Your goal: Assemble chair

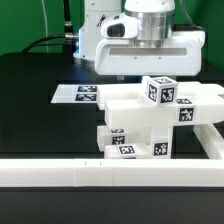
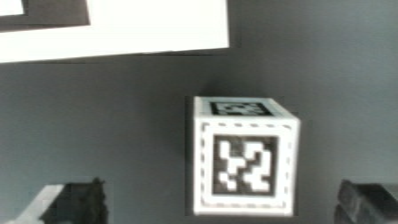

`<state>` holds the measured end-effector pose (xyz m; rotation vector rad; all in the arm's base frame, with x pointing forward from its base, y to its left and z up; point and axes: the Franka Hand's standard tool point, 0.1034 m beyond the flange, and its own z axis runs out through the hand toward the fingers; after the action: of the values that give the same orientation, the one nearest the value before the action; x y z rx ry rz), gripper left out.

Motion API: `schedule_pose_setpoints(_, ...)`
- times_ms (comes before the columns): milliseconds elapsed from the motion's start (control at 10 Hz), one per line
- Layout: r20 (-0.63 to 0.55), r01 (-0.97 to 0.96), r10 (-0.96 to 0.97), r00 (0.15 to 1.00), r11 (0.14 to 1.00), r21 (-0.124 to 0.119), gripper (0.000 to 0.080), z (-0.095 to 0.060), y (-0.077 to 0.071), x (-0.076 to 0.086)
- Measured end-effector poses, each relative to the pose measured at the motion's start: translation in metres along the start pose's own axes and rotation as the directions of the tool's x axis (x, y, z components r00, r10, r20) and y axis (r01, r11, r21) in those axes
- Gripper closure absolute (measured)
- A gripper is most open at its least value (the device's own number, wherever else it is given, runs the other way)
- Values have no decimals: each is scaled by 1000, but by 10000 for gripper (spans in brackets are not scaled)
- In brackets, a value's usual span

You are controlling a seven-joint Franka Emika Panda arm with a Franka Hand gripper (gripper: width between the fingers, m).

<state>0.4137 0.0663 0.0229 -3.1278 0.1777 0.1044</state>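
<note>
The chair is in loose pieces: chunky white parts (image 1: 150, 125) with black-and-white tags lie heaped at the exterior view's middle and right. One tagged post (image 1: 160, 92) stands up out of the heap. My gripper (image 1: 148, 66) hangs low behind the heap. In the wrist view a white block (image 2: 249, 152), with one tag on its end and one on its side, lies between and ahead of my gripper (image 2: 221, 206). Both dark fingers (image 2: 71, 205) stand wide apart, clear of the block. The gripper is open and holds nothing.
The marker board (image 1: 85, 93) lies flat on the black table at the exterior view's left. A long low white rail (image 1: 100, 172) runs along the front and up the right side. A broad white surface (image 2: 125, 35) fills one corner of the wrist view.
</note>
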Motion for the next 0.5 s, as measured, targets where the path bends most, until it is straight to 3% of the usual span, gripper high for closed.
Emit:
schedule_pose_setpoints(300,10,2,-2,1000,1000,-15,150,11,2,-5)
schedule_pose_setpoints(500,16,2,-2,1000,1000,-20,198,14,3,-6)
